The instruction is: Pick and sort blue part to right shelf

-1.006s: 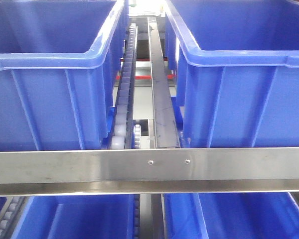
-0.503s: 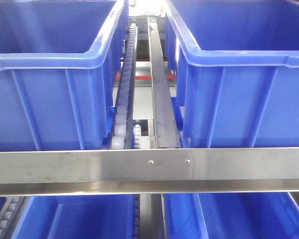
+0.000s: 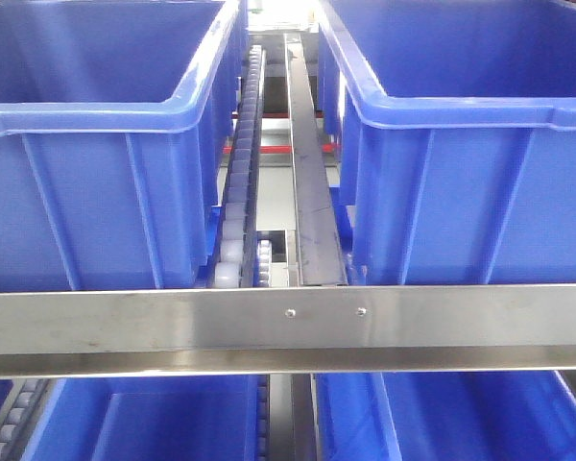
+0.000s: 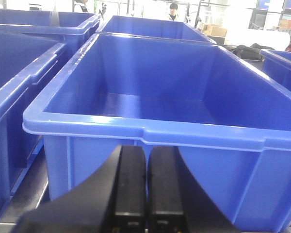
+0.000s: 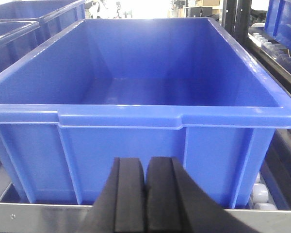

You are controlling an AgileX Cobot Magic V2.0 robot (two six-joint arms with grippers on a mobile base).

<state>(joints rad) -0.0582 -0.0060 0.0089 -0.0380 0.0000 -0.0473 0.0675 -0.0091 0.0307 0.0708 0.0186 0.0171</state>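
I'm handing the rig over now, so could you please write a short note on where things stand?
Left gripper: shut, empty, facing a blue bin.
Right gripper: shut, empty, in front of another blue bin.
Both bins look empty as far as their floors show.
Blue part: not visible in any view.
Done: nothing evident.
Left: find the part, pick it, sort it to the right shelf.

Light was bright and even from overhead. Soft white glare streaked the rim of the glossy blue plastic bin (image 5: 145, 114) and the brushed steel shelf rail (image 3: 288, 327). Both wrist views blew out to white at the top background. The front view looked slightly soft and grainy.
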